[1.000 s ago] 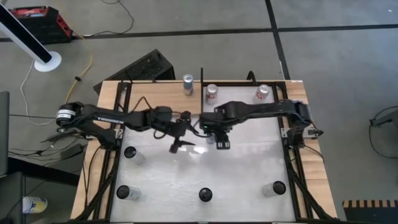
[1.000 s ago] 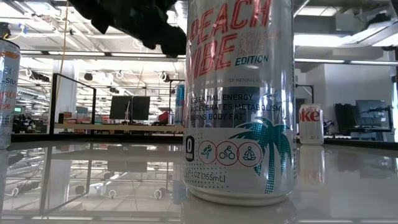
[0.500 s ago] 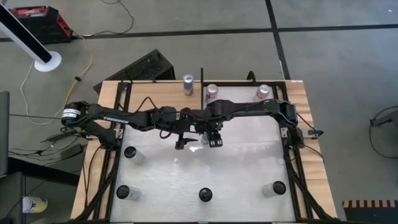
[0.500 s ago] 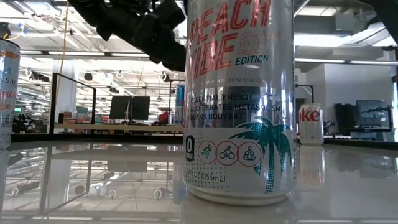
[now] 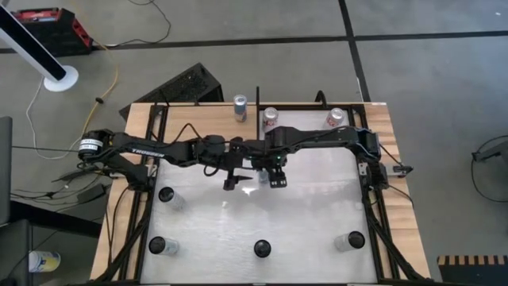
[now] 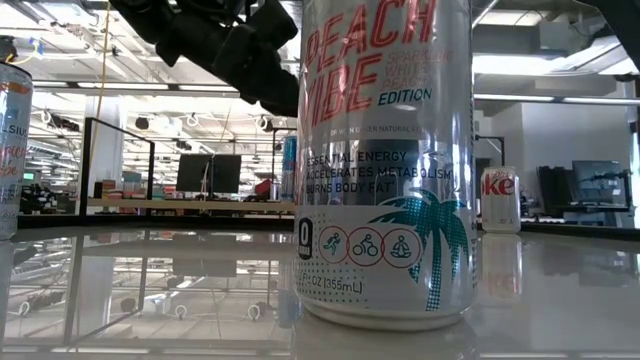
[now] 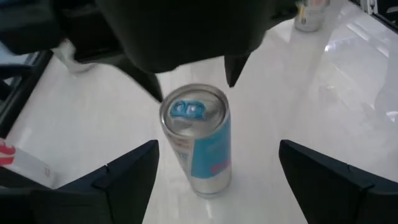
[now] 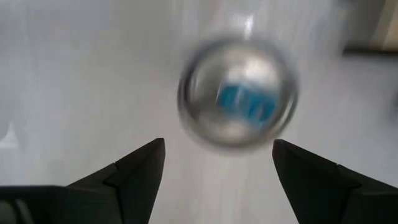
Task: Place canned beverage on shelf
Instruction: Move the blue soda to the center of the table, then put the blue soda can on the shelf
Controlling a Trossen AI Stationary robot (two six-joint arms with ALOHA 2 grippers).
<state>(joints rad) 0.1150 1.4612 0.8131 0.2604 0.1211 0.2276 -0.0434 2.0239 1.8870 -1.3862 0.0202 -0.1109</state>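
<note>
A slim silver-and-blue beverage can (image 7: 196, 140) stands upright on the white tabletop near the table's middle (image 5: 259, 169). My left gripper (image 7: 214, 177) comes at it nearly level from the table's left. It is open, with one finger on each side of the can and clear of it. My right gripper (image 8: 217, 165) hangs open above the can and points down at its blurred top (image 8: 236, 93). Its fingertips (image 7: 233, 68) stay short of the can. The shelf (image 6: 190, 205), a light-wood plank with black uprights, stands at the table's far side.
Several other cans stand around the table: two at the far edge (image 5: 271, 117) (image 5: 336, 117), one by the shelf (image 5: 240, 107), and several along the near side (image 5: 262, 248) (image 5: 349, 241) (image 5: 157, 246). The near middle one fills the low view (image 6: 385, 160).
My right gripper has moved a little down, and still stands over the can beside my left gripper. The can has not moved.
</note>
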